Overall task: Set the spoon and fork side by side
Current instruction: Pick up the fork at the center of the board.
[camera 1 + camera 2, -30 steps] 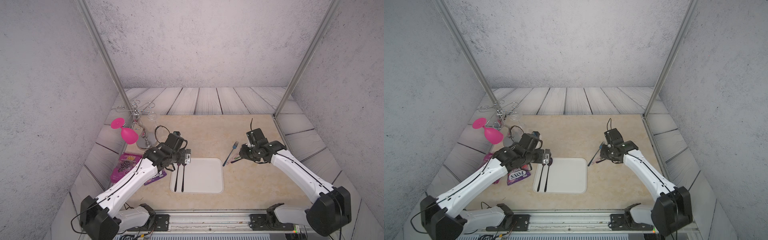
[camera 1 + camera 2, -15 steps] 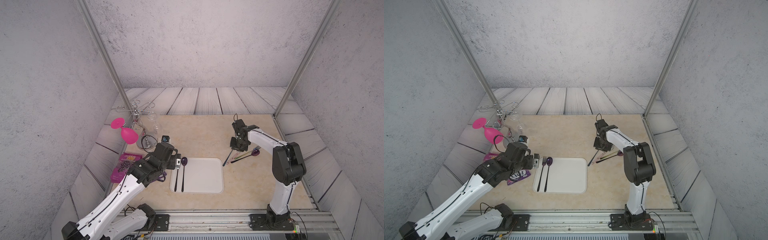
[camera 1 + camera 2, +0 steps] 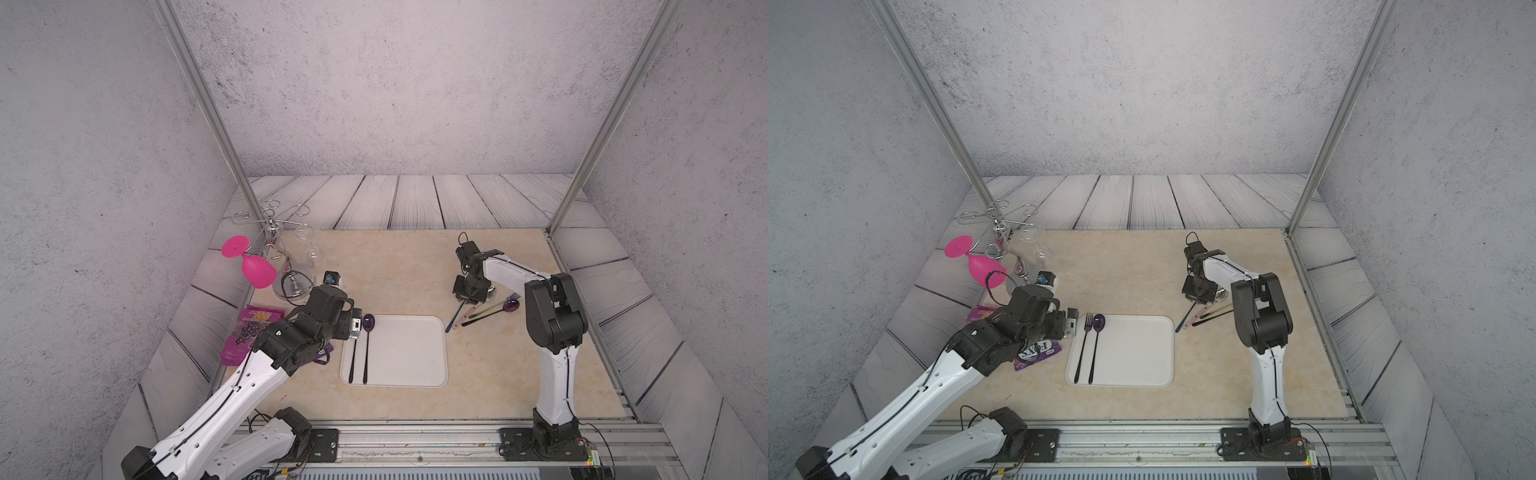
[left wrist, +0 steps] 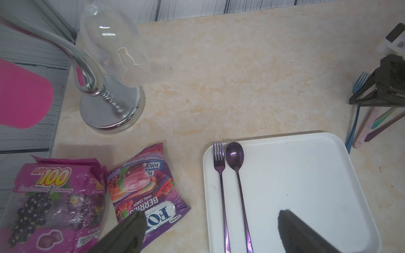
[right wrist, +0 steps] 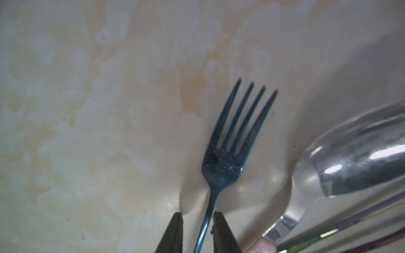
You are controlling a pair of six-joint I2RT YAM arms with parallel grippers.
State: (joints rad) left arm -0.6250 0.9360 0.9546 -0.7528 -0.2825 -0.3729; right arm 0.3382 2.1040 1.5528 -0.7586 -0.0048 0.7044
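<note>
Right pincer (image 5: 198, 213) sits low over the table (image 5: 87, 109), fingers narrowed to either side of the blue fork (image 5: 223, 166) at its handle. I can see a sliver of gap on one side, so it is not clamped and nothing is lifted. That fork lies flat on the table, prongs pointing away from the pincer. Just beside it are a silver spoon (image 5: 350, 157) and a few thin rainbow-coloured handles (image 5: 328, 232), a loose bunch between the tray's right edge and the table's right edge.

On my other side, the left pincer (image 4: 211, 212) hangs spread wide with nothing in it, over the left edge of the white tray (image 4: 295, 186). In that tray, along its left edge, lie the purple fork (image 4: 219, 157) and purple spoon (image 4: 234, 153). They are parallel and close together, heads toward the tray's far edge; both top views show the pair (image 3: 1086, 332) (image 3: 368, 322).

Two candy bags (image 4: 146, 192) lie near the table's left edge, with a chrome glass stand (image 4: 111, 109) behind them.
</note>
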